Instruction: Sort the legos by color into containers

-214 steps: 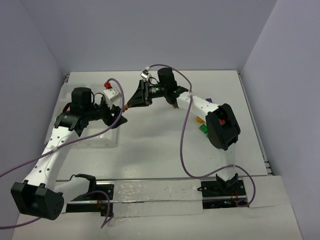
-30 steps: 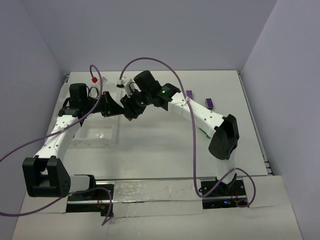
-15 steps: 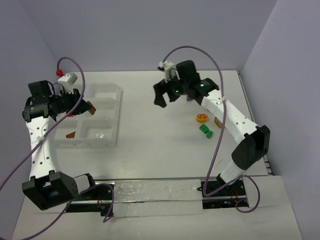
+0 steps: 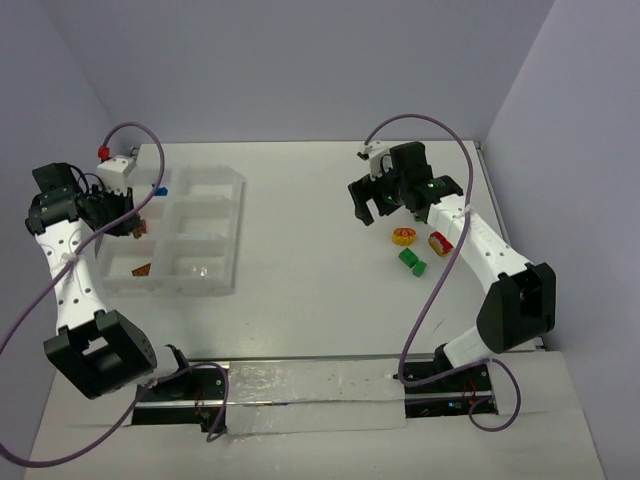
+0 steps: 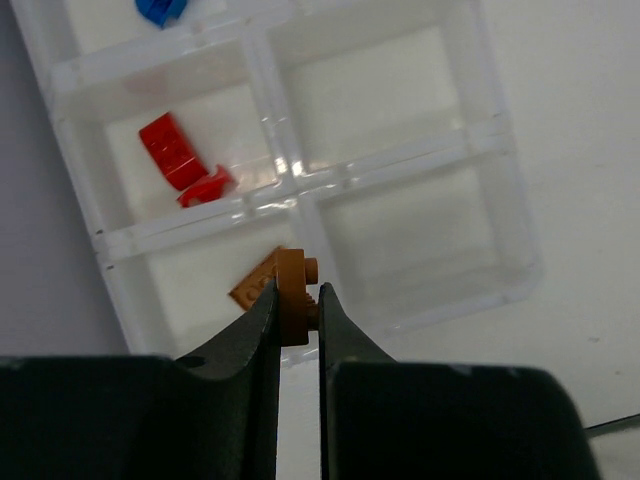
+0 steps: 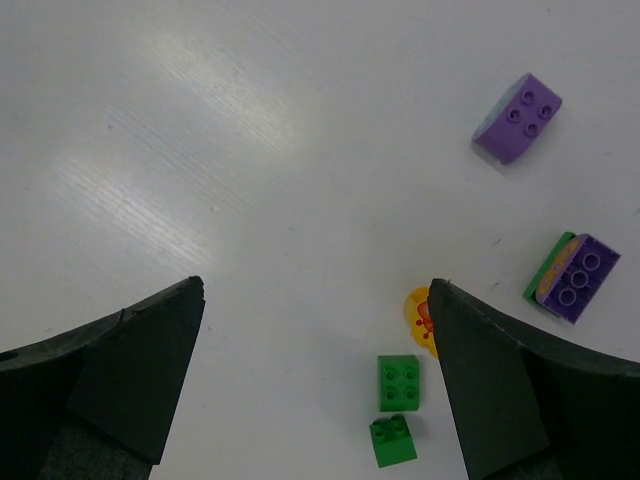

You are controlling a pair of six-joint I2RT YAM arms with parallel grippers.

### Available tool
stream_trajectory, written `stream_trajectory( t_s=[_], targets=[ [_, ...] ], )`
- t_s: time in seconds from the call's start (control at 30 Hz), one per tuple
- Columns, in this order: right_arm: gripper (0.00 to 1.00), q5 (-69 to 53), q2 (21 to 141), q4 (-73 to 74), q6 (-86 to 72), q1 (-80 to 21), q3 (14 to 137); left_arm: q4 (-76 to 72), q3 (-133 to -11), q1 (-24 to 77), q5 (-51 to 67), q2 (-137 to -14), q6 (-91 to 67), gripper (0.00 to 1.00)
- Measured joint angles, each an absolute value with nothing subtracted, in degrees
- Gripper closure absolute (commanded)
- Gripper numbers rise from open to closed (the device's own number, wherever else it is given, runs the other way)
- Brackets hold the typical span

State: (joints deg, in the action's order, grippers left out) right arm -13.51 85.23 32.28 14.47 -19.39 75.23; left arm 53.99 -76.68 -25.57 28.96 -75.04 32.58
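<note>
My left claw [image 5: 295, 312] has moved further left over the tray [image 4: 238, 250] in the last half second. It is closed on an orange lego [image 5: 293, 280], just above the tray's near-left compartment, where another orange piece [image 5: 248, 290] already lies. I judge that the release comes next. The right claw [image 6: 315, 292], wide open and empty, has swung away to the right of the tray, toward the green legos [image 6: 398, 383]. The table [image 4: 300, 280] is white and the walls [image 4: 300, 70] are pale violet.
</note>
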Motion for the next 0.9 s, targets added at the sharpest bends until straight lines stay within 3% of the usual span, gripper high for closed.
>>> stream_trajectory(
  t_s=[0.53,0.9],
  targets=[
    [0.00,-11.70,86.35,30.97,13.99,-17.24,70.63,58.06,-82.49,-28.38,19.22,-83.50,46.13,0.98],
    [0.00,-12.88,89.94,33.35,13.99,-13.55,73.21,54.68,-76.32,-27.76,16.97,-84.46,44.71,0.85]
  ],
)
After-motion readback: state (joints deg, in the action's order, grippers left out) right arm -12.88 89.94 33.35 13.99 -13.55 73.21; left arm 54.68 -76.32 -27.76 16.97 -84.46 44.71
